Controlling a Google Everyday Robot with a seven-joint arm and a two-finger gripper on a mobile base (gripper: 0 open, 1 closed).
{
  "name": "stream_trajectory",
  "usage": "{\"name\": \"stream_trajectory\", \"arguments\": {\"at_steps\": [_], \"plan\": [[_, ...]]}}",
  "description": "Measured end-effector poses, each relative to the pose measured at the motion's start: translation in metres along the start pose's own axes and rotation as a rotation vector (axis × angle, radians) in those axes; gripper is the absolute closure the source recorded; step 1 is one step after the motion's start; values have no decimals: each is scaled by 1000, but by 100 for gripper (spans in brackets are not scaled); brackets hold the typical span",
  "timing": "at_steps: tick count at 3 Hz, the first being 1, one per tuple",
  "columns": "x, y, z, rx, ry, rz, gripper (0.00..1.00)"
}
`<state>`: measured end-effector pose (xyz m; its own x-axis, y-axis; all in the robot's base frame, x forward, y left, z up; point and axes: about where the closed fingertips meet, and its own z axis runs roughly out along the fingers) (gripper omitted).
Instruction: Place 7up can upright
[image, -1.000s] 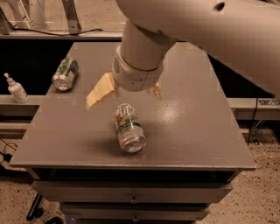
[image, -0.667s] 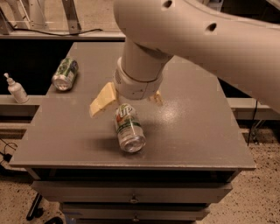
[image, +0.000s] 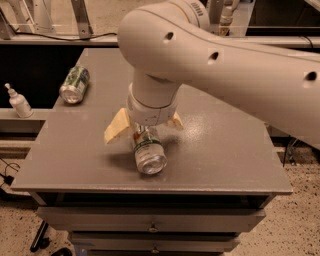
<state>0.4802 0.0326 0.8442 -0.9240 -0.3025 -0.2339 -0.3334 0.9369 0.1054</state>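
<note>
The gripper (image: 144, 131), fingers (image: 116, 132) spread at ten and two o'clock, straddles the toppled 7up can (image: 149, 152), seemingly to grasp it.

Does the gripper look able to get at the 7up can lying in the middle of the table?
Probably yes. The gripper is right over the far end of the 7up can, fingers open on either side; nothing else lies between them. The other can lies apart, at the left rear.
</note>
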Motion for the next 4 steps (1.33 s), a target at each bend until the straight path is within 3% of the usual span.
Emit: {"name": "stream_trajectory", "arguments": {"at_steps": [2, 4], "plan": [[4, 4, 22, 79, 40, -6, 48], [2, 4, 18, 83, 40, -6, 95]]}}
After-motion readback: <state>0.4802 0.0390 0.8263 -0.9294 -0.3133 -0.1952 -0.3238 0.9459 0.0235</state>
